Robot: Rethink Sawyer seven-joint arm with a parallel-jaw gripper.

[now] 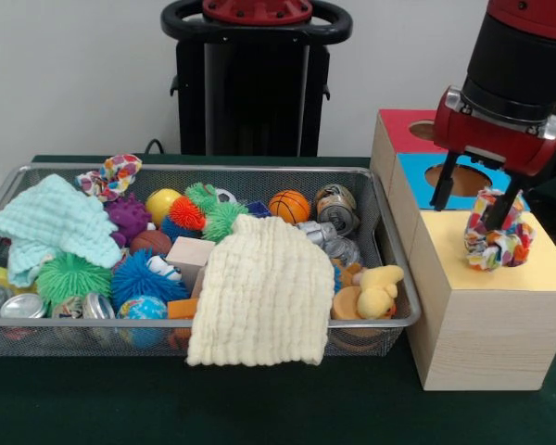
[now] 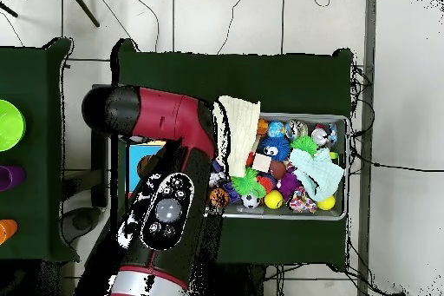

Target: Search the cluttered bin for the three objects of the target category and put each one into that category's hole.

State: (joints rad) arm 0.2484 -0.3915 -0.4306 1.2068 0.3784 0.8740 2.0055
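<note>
My gripper [image 1: 473,202] hangs over the three-coloured wooden box [image 1: 482,324], above its yellow section, and its fingers are spread open. A multicoloured fabric scrunchie [image 1: 496,239] sits on the yellow top, right under and against the right finger [image 1: 505,208]; I cannot tell whether it still hangs on that finger. A second scrunchie [image 1: 111,174] of the same fabric lies on the far left rim of the wire bin [image 1: 385,243]; it also shows in the overhead view [image 2: 301,201]. From overhead the arm [image 2: 169,188] hides the gripper.
The bin holds a cream cloth [image 1: 259,292] draped over its front rim, a mint cloth [image 1: 51,222], spiky balls, a small basketball [image 1: 289,205], cans [image 1: 336,209] and a yellow duck [image 1: 378,289]. The box's blue hole [image 1: 468,176] and red section [image 1: 410,130] lie behind the gripper.
</note>
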